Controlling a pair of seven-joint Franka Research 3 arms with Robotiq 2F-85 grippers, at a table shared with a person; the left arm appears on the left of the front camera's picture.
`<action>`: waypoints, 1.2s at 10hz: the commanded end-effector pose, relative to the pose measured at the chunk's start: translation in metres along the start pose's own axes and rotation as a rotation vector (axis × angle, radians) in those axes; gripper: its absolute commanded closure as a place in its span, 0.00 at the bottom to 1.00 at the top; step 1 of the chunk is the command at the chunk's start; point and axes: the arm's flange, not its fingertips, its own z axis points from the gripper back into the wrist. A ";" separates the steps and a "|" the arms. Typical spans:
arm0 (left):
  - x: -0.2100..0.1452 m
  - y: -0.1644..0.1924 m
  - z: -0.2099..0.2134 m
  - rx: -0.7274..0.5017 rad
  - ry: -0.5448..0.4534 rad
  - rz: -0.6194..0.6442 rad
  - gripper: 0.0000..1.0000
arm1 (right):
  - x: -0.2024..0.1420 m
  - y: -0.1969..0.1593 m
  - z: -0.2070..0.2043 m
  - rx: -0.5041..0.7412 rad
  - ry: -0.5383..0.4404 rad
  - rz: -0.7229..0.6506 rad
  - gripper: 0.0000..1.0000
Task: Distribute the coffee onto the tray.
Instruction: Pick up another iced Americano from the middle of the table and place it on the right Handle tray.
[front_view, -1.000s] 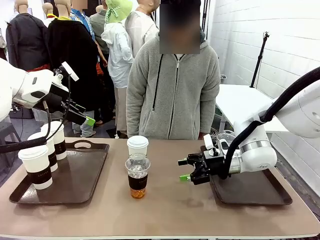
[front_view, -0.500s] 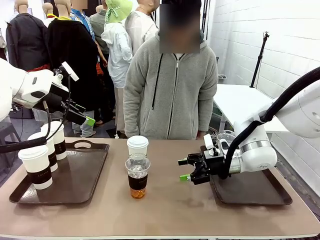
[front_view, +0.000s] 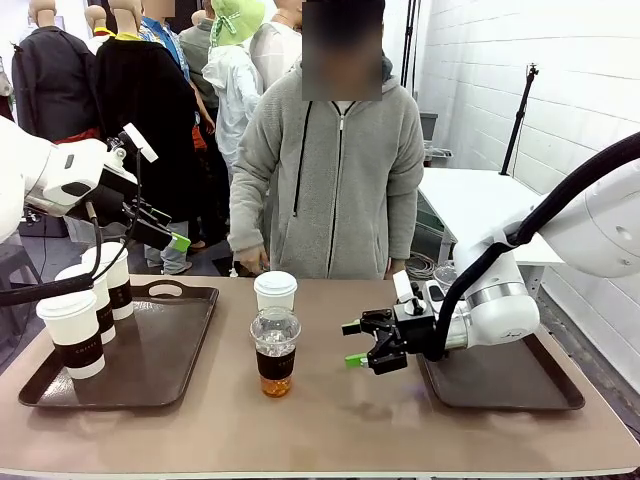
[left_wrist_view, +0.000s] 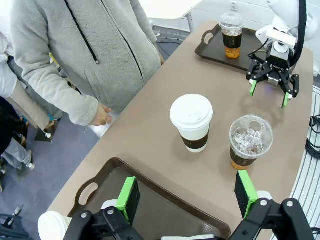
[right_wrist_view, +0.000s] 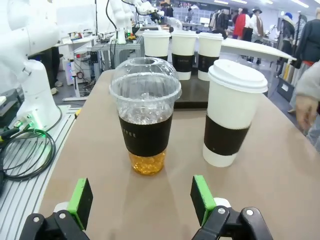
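Right wrist view: the right end effector sits low over the tabletop, spread wide and empty. The clear dome-lidded cup stands straight ahead of it, with a white paper cup just beside. Beyond them, three sleeved paper cups stand on a brown tray. The left end effector hangs wide open and empty above that tray's near end. A second dome-lidded cup stands on the far tray.

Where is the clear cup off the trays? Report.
In the front view the clear cup stands at centre, nearer the camera than a white paper cup, left of the right claw.
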 end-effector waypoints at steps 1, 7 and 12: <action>-0.003 0.003 -0.001 -0.008 -0.004 -0.012 0.00 | -0.001 0.005 -0.017 -0.047 -0.002 0.016 0.00; -0.003 0.003 -0.001 -0.008 -0.004 -0.012 0.00 | -0.001 0.003 -0.044 -0.025 0.002 0.002 0.00; -0.003 0.003 -0.001 -0.008 -0.004 -0.012 0.00 | 0.003 -0.002 -0.052 -0.008 0.001 -0.014 0.00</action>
